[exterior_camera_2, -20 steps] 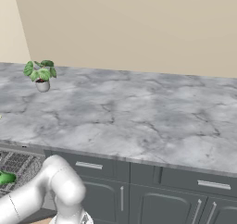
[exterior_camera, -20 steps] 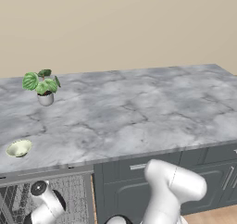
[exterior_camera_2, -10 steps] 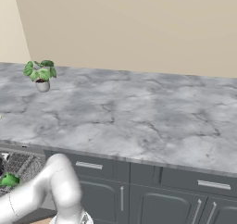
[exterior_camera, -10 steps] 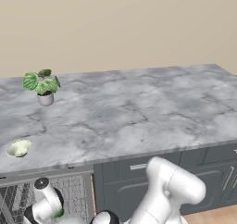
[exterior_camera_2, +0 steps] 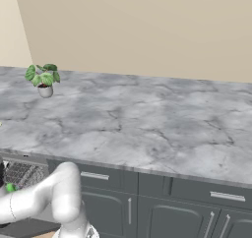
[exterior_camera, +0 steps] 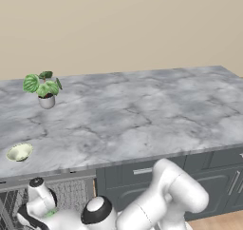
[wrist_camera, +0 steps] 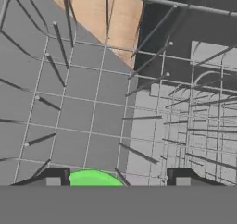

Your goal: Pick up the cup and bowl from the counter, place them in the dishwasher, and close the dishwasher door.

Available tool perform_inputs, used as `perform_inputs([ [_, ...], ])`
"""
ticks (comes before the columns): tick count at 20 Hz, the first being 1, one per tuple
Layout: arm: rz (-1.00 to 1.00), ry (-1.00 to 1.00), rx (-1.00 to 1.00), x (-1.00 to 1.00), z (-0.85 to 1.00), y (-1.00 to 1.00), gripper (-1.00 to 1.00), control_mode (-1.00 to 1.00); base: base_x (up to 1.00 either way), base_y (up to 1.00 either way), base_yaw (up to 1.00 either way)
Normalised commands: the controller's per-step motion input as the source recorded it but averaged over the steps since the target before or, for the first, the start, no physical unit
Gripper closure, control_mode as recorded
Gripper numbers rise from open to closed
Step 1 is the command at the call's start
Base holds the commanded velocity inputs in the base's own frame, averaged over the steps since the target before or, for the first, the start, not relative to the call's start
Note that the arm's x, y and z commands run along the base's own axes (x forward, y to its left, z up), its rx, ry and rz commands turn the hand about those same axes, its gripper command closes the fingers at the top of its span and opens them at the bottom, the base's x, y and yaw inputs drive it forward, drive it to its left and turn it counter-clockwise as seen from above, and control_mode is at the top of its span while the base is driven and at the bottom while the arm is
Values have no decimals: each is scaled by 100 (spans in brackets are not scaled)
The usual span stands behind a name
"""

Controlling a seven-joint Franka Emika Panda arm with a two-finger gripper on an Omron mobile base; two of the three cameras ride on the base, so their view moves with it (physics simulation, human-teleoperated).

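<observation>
The cup (wrist_camera: pixel 95 178), a small bright green tumbler with smooth plain walls and no handle, is sitting low in the dishwasher's wire rack (wrist_camera: pixel 83 102), showing as a green arc between the two dark fingertips (wrist_camera: pixel 54 177) at the bottom of the hand view. In the right base view a spot of the same green (exterior_camera_2: pixel 10 187) is peeking out beside the white arm. The gripper (wrist_camera: pixel 115 177) is standing with its jaws spread wide, one on each side of the cup's rim and apart from it, so the cup looks let go rather than held.

Judging by its look, the cup is light, rigid and slick, likely to tip among the thin grey tines if nudged; a grip across the tapered wall just under the rim would suit it best.

The bowl (exterior_camera: pixel 19 152) is waiting near the front left edge of the counter (exterior_camera: pixel 142 115), shallow, round and pale cream-green. It probably handles as light and stiff too, and its low sloping side gives little to squeeze, so pinching one fingertip inside the rim and one outside seems the safest hold.

The counter is a grey-white veined marble slab over dark grey cabinets with silver handles (exterior_camera_2: pixel 227 196). A leafy plant in a white pot (exterior_camera: pixel 46 101) is standing well back from the bowl.
</observation>
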Motion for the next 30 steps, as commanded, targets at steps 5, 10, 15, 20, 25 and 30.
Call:
perform_inputs([
  [5, 0, -6, -3, -26, 3, 51, -100, -100, 0, 0, 0],
  [10, 0, -11, -5, -43, 13, 42, -100, -100, 0, 0, 0],
  [15, 0, -19, -14, -57, 45, 16, -100, -100, 0, 0, 0],
  [20, 0, -22, -16, -52, 60, 3, -100, -100, 0, 0, 0],
  [25, 0, -19, -5, -29, 65, -13, -100, -100, 0, 0, 0],
  [30, 0, -13, 1, -3, 76, -51, -100, -100, 0, 0, 0],
])
